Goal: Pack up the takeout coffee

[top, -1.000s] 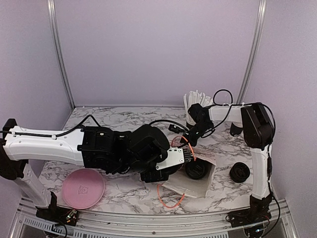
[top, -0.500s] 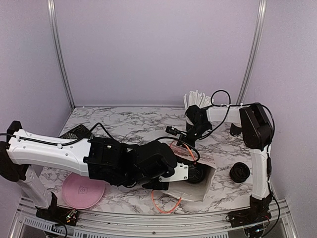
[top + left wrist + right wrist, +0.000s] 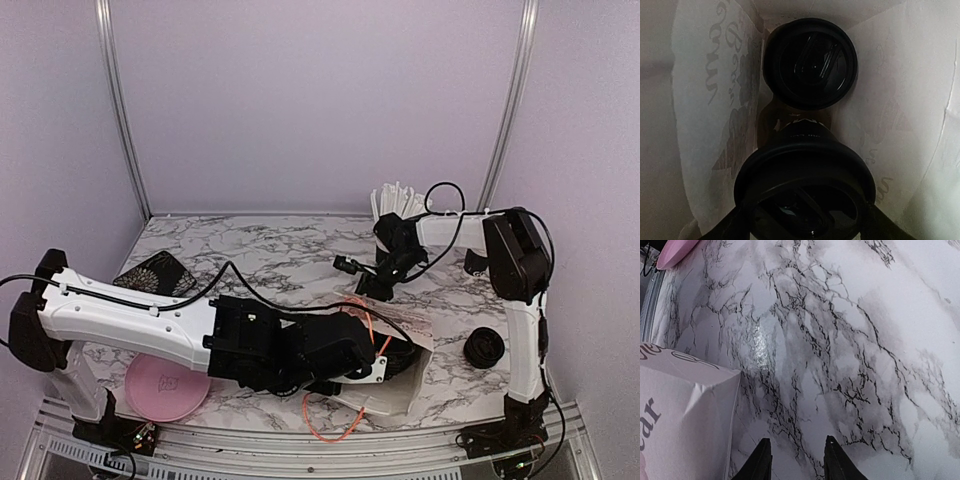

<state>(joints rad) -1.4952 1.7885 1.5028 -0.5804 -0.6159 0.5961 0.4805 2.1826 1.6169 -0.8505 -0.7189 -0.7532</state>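
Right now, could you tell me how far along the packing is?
Done: one lidded cup sits deep in the bag. In hand: the left end effector holds a second cup inside the bag mouth. Left: release it, withdraw; a third cup seems to wait outside.

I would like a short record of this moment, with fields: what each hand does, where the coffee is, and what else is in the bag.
left hand: inside the white paper bag, closed on the takeout coffee
right hand: open, empty, above the marble table
also in bag: a second lidded black cup, further in
pink plate: on the table, outside the bag
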